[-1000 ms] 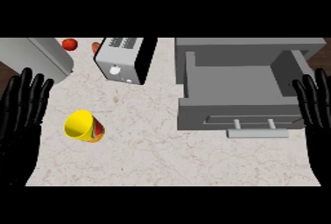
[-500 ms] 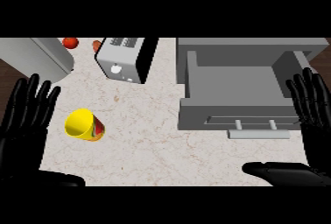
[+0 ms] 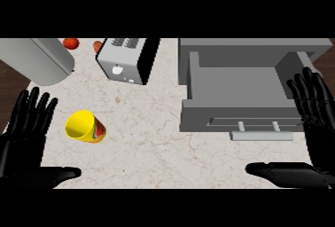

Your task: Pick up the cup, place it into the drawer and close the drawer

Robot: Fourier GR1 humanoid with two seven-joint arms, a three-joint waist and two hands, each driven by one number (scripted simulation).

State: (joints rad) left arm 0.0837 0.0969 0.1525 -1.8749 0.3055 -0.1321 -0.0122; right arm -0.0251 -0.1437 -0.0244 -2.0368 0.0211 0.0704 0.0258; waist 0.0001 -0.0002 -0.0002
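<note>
My left hand (image 3: 26, 128) sits at the left edge of the view, palm flat, fingers straight and spread, thumb stretched out along the bottom; it holds nothing. Just to its right the yellow cup (image 3: 85, 126) stands upright on the speckled tabletop (image 3: 150, 146), apart from my fingers. Its long axis runs vertically, the open mouth turned up, the base on the tabletop. I see nothing inside it beyond the yellow wall. Behind it stands a toaster (image 3: 124, 60). Further right the grey drawer (image 3: 242, 84) is pulled open, its handle (image 3: 262, 135) facing me, and its compartment shows only bare grey floor. My right hand (image 3: 314, 115) rests at the right edge beside the drawer front, fingers straight and relaxed, gripping nothing.
</note>
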